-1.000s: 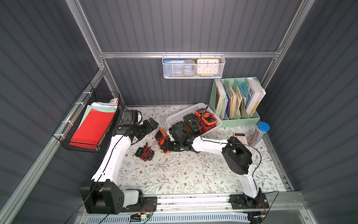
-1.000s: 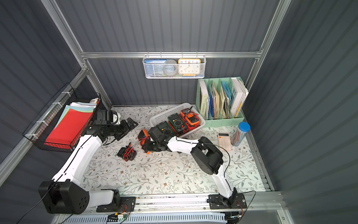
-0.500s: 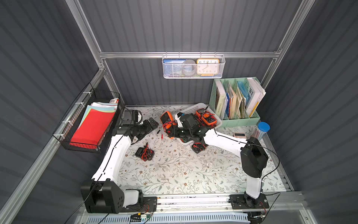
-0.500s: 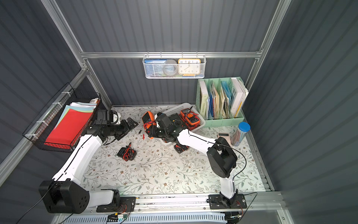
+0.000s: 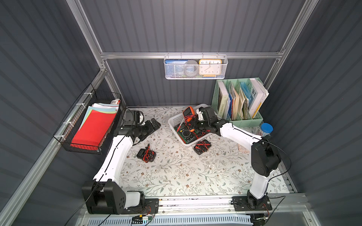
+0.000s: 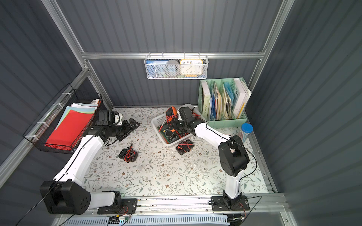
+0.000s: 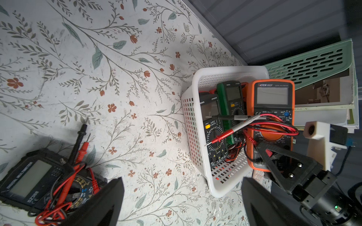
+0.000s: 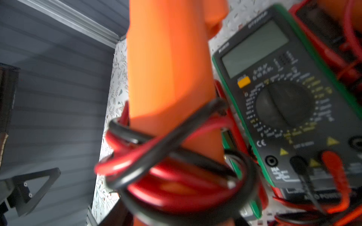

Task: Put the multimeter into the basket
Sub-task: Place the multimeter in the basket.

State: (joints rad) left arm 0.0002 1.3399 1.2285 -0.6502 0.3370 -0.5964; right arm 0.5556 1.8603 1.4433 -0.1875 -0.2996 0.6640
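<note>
Two tools, right tool (image 7: pixel 268 154) clamped on orange multimeter (image 7: pixel 272 97) over white basket (image 7: pixel 231 69), left tool (image 7: pixel 181 183) wide, empty.

Dark grey ribbed walls (image 5: pixel 195 25) enclose the floral-patterned bench (image 5: pixel 176 172). An aluminium rail (image 5: pixel 137 55) runs high behind the bench, and a green file rack (image 5: pixel 242 122) stands at the bench's far corner.

Right tool (image 5: pixel 193 126) clenched, left tool (image 5: pixel 154 125) agape

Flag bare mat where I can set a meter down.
Widest: front mat, between the rail and the black multimeters. Smaller: between left gripper and basket. Crowded: basket, right gripper holding orange multimeter there.
</note>
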